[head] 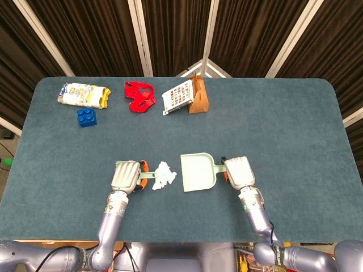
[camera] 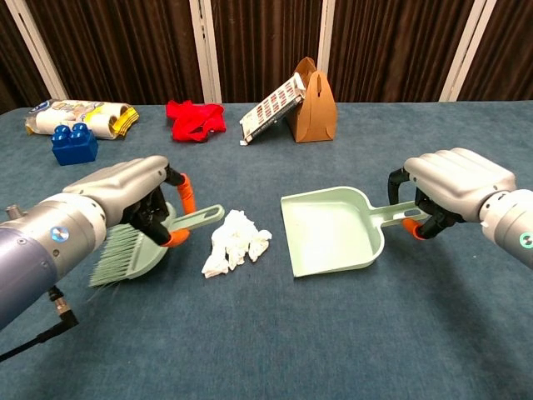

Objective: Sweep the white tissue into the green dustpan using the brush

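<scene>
White tissue [camera: 236,242]: lying between brush [camera: 137,247], left hand [camera: 133,198] gripping, and green dustpan [camera: 331,229], right hand [camera: 454,183] gripping; risk: light tissue snagging in bristles.

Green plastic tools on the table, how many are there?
2: the brush held by the left hand, left of the tissue, and the dustpan held by the right hand.
</scene>
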You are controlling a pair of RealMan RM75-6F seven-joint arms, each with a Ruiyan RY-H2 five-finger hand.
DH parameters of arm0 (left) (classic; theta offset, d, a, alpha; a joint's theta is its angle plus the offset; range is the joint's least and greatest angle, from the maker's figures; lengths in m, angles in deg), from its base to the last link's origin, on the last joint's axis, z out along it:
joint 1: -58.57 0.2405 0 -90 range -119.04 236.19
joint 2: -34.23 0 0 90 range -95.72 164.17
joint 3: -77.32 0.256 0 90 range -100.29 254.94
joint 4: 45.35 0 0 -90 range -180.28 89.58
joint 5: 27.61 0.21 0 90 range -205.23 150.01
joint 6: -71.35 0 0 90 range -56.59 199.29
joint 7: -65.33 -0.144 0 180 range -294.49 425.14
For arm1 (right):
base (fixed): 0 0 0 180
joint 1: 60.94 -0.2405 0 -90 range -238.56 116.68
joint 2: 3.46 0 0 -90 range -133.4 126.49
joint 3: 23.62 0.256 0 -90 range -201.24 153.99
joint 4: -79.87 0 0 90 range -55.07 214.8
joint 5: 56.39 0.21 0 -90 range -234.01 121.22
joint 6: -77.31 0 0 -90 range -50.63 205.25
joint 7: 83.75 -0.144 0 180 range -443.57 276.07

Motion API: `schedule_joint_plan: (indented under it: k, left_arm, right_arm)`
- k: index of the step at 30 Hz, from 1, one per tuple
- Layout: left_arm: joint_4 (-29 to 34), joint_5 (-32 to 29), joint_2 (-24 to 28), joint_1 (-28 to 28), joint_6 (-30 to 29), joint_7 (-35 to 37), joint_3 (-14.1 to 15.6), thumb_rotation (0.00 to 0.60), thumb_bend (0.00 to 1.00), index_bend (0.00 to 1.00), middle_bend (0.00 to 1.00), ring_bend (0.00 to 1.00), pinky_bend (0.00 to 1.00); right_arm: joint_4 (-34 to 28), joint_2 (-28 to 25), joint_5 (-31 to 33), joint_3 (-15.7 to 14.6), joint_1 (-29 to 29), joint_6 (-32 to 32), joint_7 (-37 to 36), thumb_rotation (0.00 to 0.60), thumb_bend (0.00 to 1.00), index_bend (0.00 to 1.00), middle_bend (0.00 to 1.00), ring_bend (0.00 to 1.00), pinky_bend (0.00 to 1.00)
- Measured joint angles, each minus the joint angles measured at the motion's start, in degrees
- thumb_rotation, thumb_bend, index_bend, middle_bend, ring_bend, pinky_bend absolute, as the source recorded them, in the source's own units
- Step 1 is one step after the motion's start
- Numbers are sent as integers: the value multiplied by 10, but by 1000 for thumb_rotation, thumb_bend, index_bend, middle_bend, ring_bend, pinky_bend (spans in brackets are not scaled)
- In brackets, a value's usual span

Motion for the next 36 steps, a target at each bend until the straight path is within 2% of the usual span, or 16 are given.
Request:
schedule_joint_plan:
  k: [13,17,26,36]
  left_arm:
    - [-1,17,-44,-20,-1,7,-22,600,650,790,1000,1000,1000]
    - [-5,20,-53,-24,-1,10,-24,600,654,791,1000,1000,1000]
    - [-46,38,-100,-40,6,37,-40,600,656,791,1000,1000,1000]
    - [-83,52,-142,-57,15,57,-53,600,657,791,1000,1000,1000]
  right_arm:
    - [6,8,-9,-3,-12,14,53,600,514,753,956,922,940]
    - [4,-17,-17,-6,-9,13,42,600,514,753,956,922,939]
    - [-3,-29,-17,-5,-13,6,51,600,513,755,956,922,940]
    - [-8,-39,-31,-18,-14,7,64,600,514,759,956,921,940]
